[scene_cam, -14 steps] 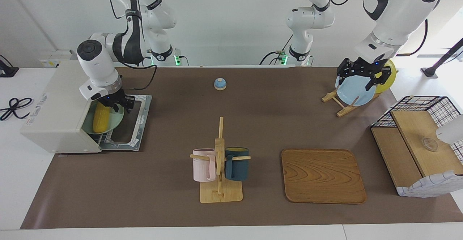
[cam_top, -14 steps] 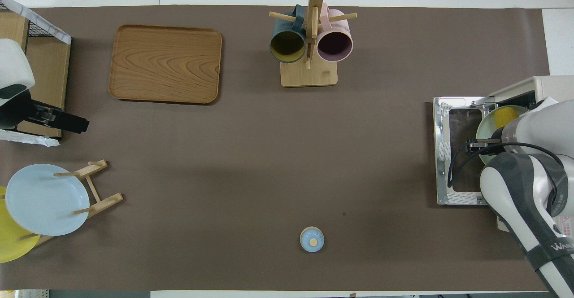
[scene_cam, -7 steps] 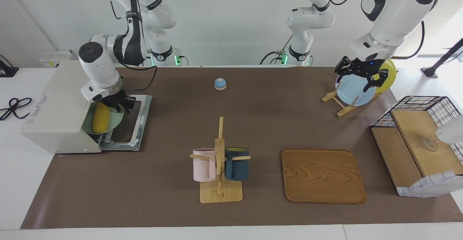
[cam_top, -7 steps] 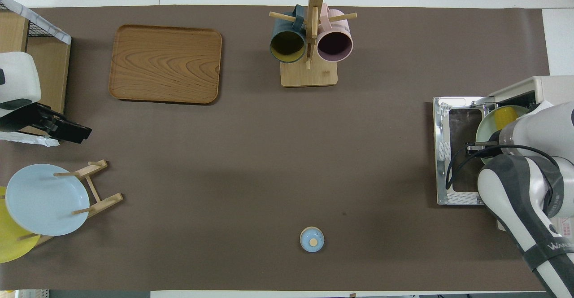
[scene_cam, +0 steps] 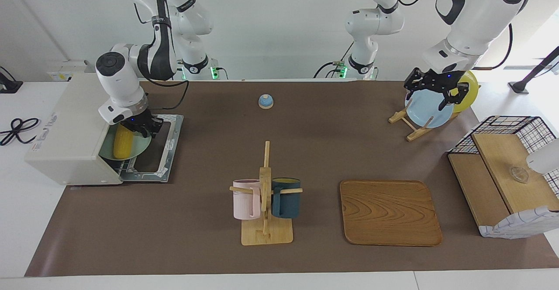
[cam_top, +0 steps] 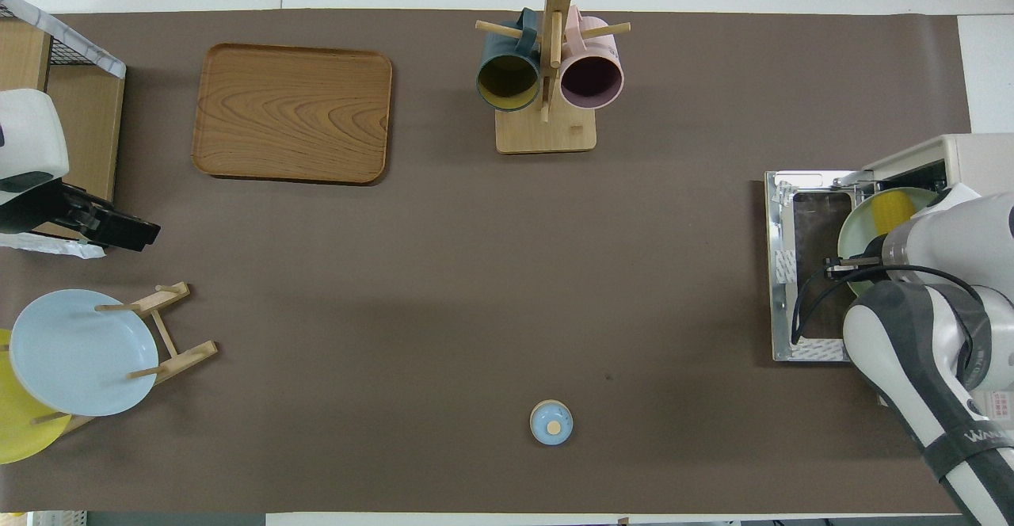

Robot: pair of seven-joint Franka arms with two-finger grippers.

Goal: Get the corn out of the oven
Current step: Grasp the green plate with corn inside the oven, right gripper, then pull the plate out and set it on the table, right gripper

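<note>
Right gripper: my right gripper (scene_cam: pixel 140 127) is hanging in the mouth of the oven (scene_cam: pixel 65 137), right at the rim of the green plate, beside the corn.
Corn: it is lying just under and ahead of that gripper, lengthwise on a pale green plate (scene_cam: pixel 139 148) that is resting on the oven's rack. It is not out yet.
Oven door: it is lying folded flat on the counter (scene_cam: pixel 332 150), beside and below my right gripper, so nothing is blocking the way out.
What is changing: over the last second my right gripper has been at the plate's rim, and the plate has shifted a touch with the cob on it (a sign, I judge, that I am making contact).
Right gripper's state: I cannot tell whether it is clamped on the plate's rim yet or only closing in around it.
Meaning for the task: I am judging this as the moment of grasping. Lifting the plate with the cob on it and drawing it out over the door is what is left.
Risk: the plate is shifting easily, so a rough pull might roll the cob off it.
Left gripper: my left gripper (scene_cam: pixel 433 92) is waiting with its jaws apart and holding nothing, and has been holding its height above the blue plate (scene_cam: pixel 430 112) in the wooden rack (scene_cam: pixel 408 123) directly beneath it.
</note>
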